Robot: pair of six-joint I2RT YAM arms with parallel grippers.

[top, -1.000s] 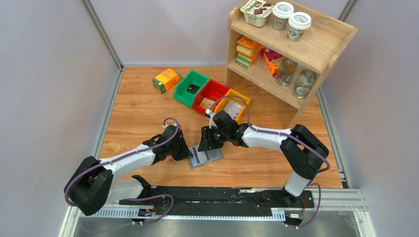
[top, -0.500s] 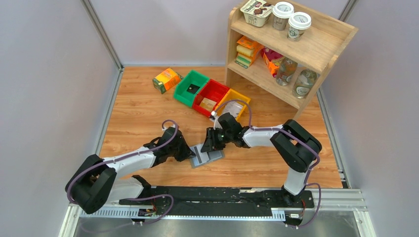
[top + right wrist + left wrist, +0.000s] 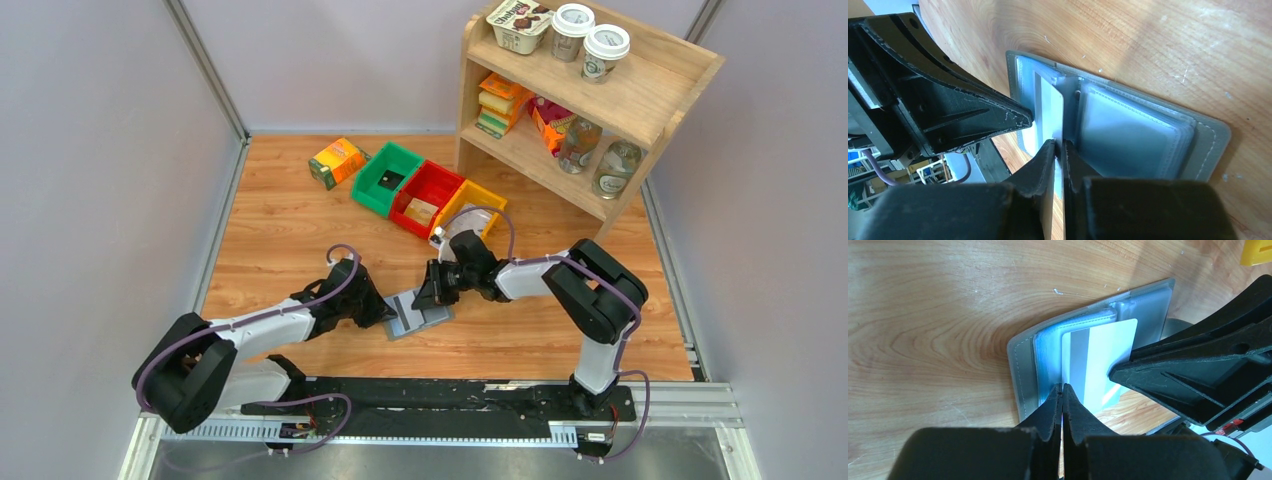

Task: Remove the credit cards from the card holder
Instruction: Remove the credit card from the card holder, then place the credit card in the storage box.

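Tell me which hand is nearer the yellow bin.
Right. The right hand, shut on a card in the card holder, lies just base-side of the yellow bin; the left hand is farther left, at the holder's left edge.

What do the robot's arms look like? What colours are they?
Each arm has white tube-shaped links between chunky black joints: the left arm and the right arm. A thin purple cable loops along each. The fingers are matte black, wedge-shaped, with scuffed edges.
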